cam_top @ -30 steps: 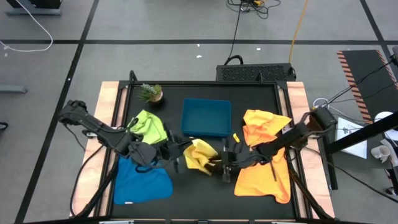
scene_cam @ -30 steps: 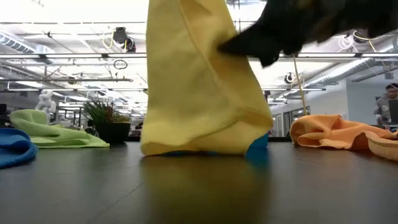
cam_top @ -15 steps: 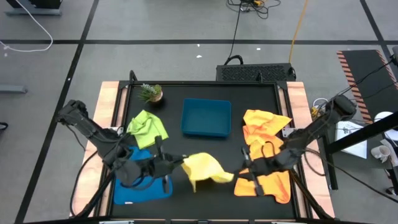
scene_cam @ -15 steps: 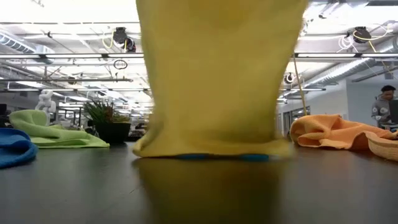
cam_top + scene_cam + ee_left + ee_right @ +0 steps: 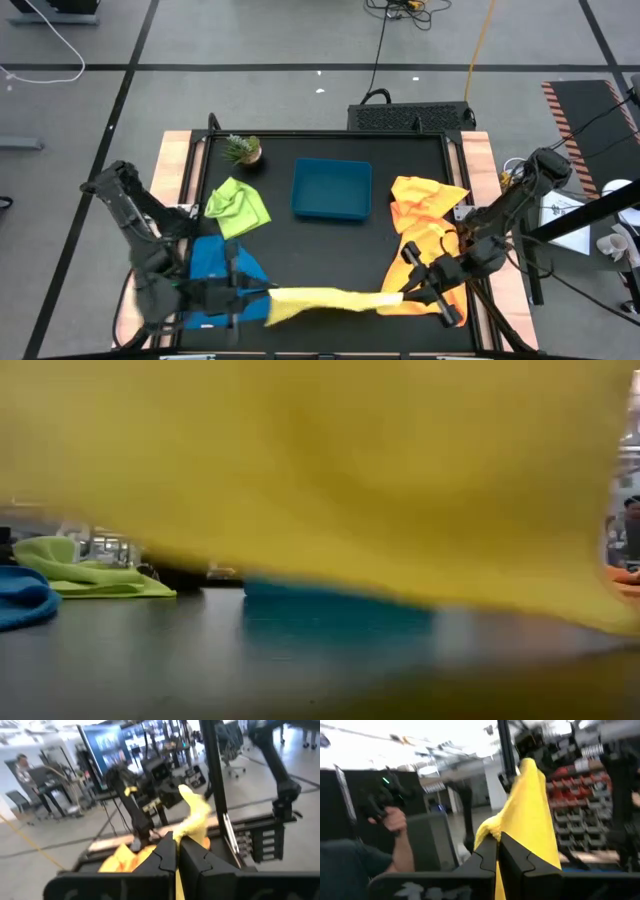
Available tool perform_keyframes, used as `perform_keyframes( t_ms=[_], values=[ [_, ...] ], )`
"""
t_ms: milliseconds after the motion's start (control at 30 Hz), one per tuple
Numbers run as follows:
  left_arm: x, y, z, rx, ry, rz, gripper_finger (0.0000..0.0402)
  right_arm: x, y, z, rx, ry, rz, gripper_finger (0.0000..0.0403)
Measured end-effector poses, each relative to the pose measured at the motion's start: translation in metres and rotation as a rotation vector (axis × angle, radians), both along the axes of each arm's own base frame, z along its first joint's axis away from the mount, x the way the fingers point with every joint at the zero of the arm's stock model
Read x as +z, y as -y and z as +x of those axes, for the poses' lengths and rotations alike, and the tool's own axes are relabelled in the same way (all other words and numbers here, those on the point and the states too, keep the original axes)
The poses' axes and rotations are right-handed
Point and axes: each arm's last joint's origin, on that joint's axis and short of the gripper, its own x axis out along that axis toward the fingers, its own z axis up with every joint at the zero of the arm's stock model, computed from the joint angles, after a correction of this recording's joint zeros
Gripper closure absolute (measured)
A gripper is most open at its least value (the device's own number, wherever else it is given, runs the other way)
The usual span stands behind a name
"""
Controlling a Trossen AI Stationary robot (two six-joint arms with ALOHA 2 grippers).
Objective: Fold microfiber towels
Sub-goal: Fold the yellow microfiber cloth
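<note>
left gripper (image 5: pixel 252 300) and right gripper (image 5: pixel 398 293) each pinch an end of the yellow towel (image 5: pixel 325 298), stretched above the worktop's (image 5: pixel 330 245) near edge; soft, light, limp, best held by corners.

The black table (image 5: pixel 330 245) is carrying a teal tray (image 5: pixel 332 189) and a small potted plant (image 5: pixel 242 149) toward its far edge. Lime green (image 5: pixel 238 205), blue (image 5: pixel 222 268) and orange towels (image 5: pixel 428 230) are lying along its sides.

My overhead camera looks straight down on the surface (image 5: pixel 330 240); my low one sits level, nearly touching the yellow towel (image 5: pixel 330 470) both share.
</note>
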Motion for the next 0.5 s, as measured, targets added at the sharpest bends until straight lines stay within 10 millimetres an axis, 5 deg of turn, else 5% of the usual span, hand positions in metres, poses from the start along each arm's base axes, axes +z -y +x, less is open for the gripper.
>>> perform_keyframes(
  t_ms=[233,500],
  values=[
    [0.003,-0.005,-0.001,0.103,-0.027,-0.015,0.0395,0.01,0.008,-0.007,-0.052,0.026,0.006,0.0403],
    [-0.068,-0.04,0.021,0.256,-0.267,-0.145,0.0398,-0.027,0.021,0.007,-0.324,-0.308,-0.081,0.0403]
  ],
)
